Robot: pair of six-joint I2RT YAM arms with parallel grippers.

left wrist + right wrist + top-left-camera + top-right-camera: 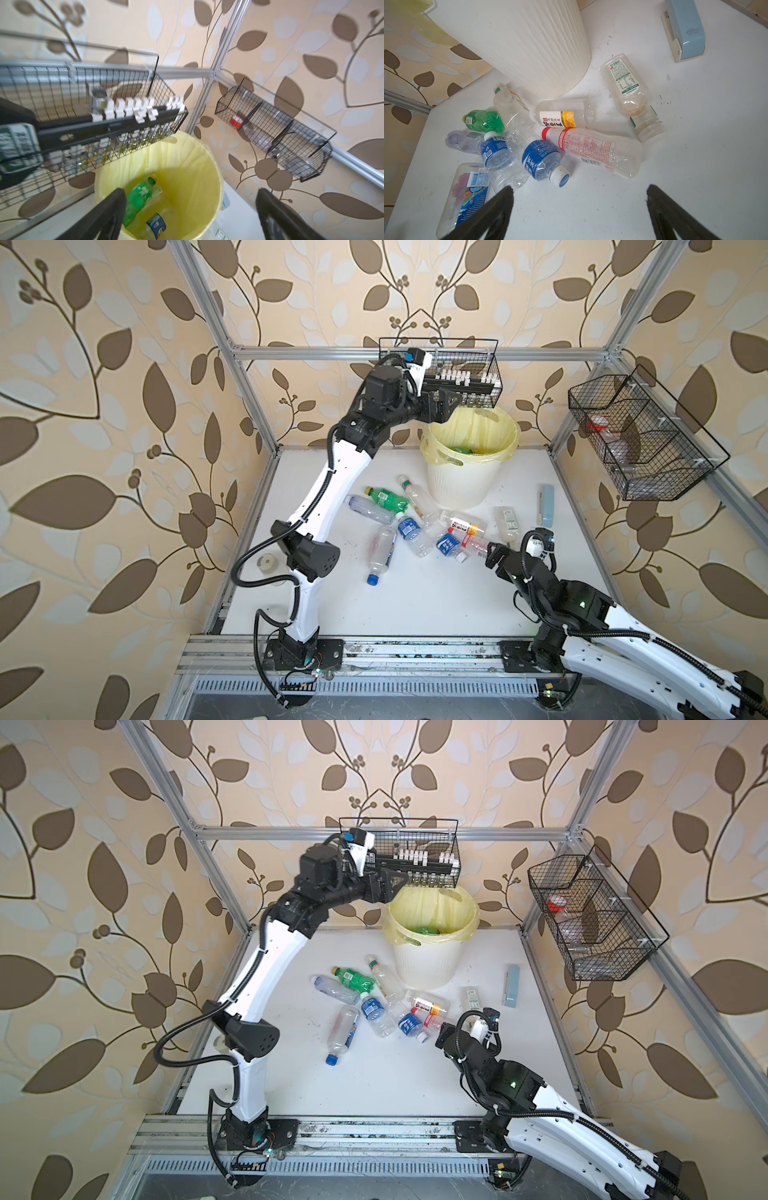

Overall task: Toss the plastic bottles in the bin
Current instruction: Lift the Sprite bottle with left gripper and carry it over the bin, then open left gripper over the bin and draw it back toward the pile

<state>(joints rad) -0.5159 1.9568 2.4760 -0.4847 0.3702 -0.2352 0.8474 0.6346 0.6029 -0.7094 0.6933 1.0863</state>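
Bottles [409, 531] lie heaped on the surface [695, 145] just before the bin [457, 485]; a green bottle [139, 197] and a blue-labelled bottle [155, 225] are inside it. The left hand [190, 194] hangs over the bin's mouth, wide open, empty. The right hand [580, 188], also wide open and empty, hovers near the red-capped bottle [591, 151]; I judge its next move is to descend and close across that bottle's body.

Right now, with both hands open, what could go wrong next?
1. The left hand hangs open over the bin, close to the wire basket; a careless retreat may strike it.
2. The right hand is near the red-capped bottle, which lies right beside the blue-labelled bottle; closing may knock that one away.
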